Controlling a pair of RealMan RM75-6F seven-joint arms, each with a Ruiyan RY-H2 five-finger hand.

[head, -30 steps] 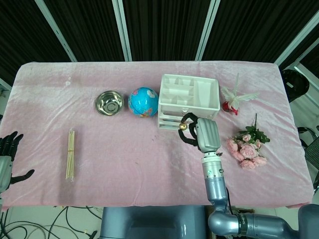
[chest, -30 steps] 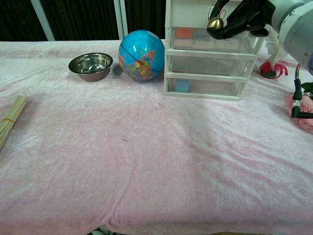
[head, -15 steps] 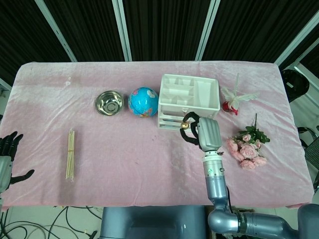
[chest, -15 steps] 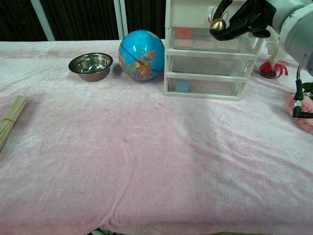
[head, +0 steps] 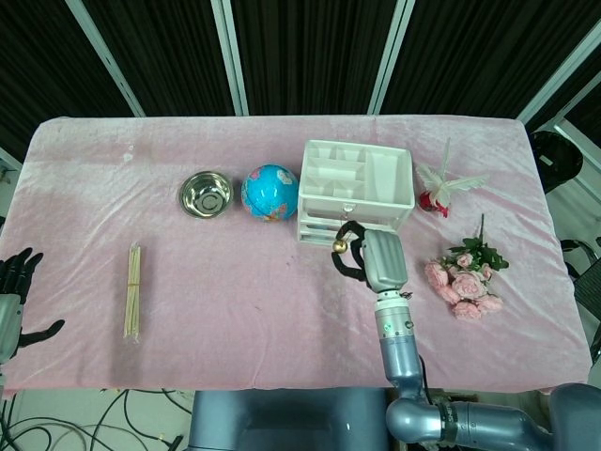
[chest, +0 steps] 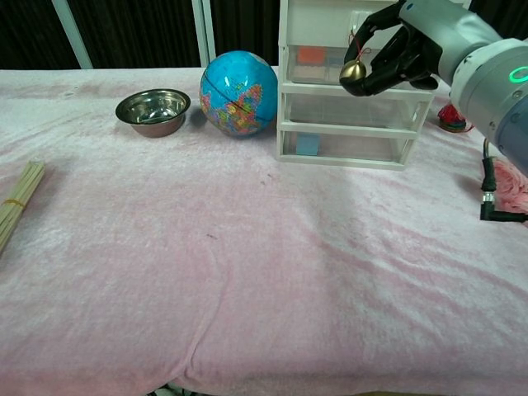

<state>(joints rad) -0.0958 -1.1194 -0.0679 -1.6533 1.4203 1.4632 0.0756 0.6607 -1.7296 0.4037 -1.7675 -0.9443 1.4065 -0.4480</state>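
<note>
My right hand [head: 368, 256] [chest: 398, 51] hangs in front of the white three-drawer organizer [head: 357, 191] [chest: 353, 87] and pinches a small golden bell [head: 338, 246] [chest: 354, 72] on a red loop. The bell sits level with the top drawer's front, a little off it. The drawers look closed; an orange item shows in the top one and a blue item [chest: 308, 144] in the bottom one. My left hand [head: 14, 291] hovers with fingers spread at the table's left front edge, holding nothing, nearest the bundle of wooden sticks [head: 133, 289] [chest: 16, 200].
A steel bowl [head: 206, 194] [chest: 153, 110] and a blue globe [head: 269, 192] [chest: 238, 92] stand left of the organizer. A red-and-white feathered ornament [head: 441, 189] and a pink rose bouquet [head: 467, 276] lie to its right. Pink cloth [head: 244, 310] covers the table.
My right hand has come down a little in front of the organizer, with the bell still pinched. The left hand has not moved.
</note>
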